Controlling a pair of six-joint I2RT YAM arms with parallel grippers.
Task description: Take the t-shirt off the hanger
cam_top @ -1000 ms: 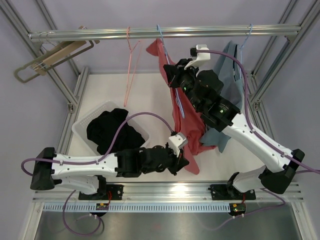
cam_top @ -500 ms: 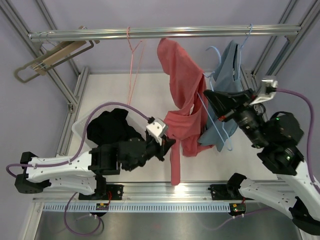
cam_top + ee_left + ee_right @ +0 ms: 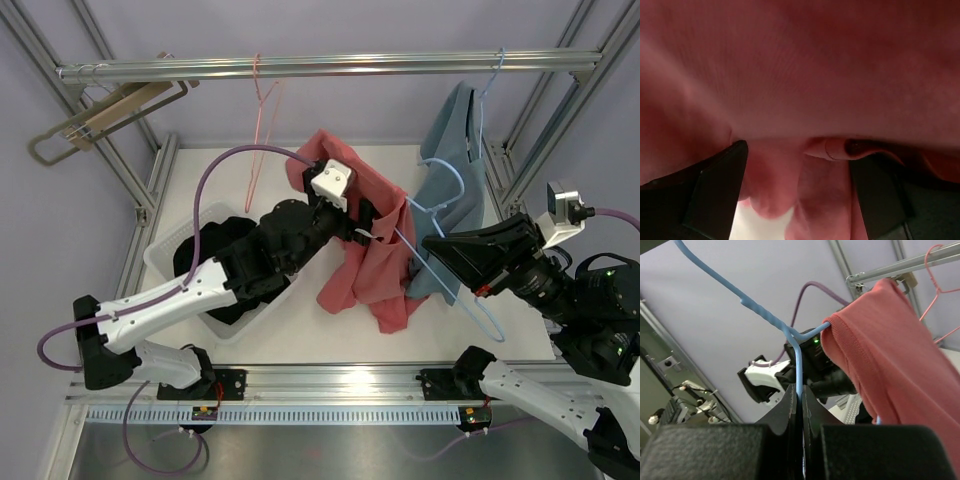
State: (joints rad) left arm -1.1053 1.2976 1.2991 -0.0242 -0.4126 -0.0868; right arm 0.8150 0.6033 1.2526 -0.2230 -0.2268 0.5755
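From above, you have the red cotton t-shirt (image 3: 365, 270) bunched over the middle of the table, well below the metal rail (image 3: 300, 66). One arm of the light-blue wire hanger (image 3: 480, 318) runs into its right side. The right gripper (image 3: 428, 243) meets that wire just right of the cloth, and the left gripper (image 3: 372, 228) is pushed into the upper folds from the left. A white plastic basket (image 3: 160, 258) of dark clothes sits to the near left. A grey-blue garment (image 3: 455, 130) hangs from the rail at the far right. This view does not show how either pair of jaws stands

The left wrist view settles one of them: its two dark fingers (image 3: 715, 195) stand wide apart. Red cloth fills the frame and a fold bulges loosely between them, pinched by neither. The hanger is hidden here

The right wrist view settles the other: the jaws are clamped tight on the blue wire just below its fork. A shoulder of the t-shirt is draped over one hanger arm to the right, so the shirt is not yet free. This view shows that most plainly

I judge you are mid-strip, between grips. Next you need a fresh pinch on the cloth near that shoulder, then a pull left off the wire's end while the right arm holds the hanger steady
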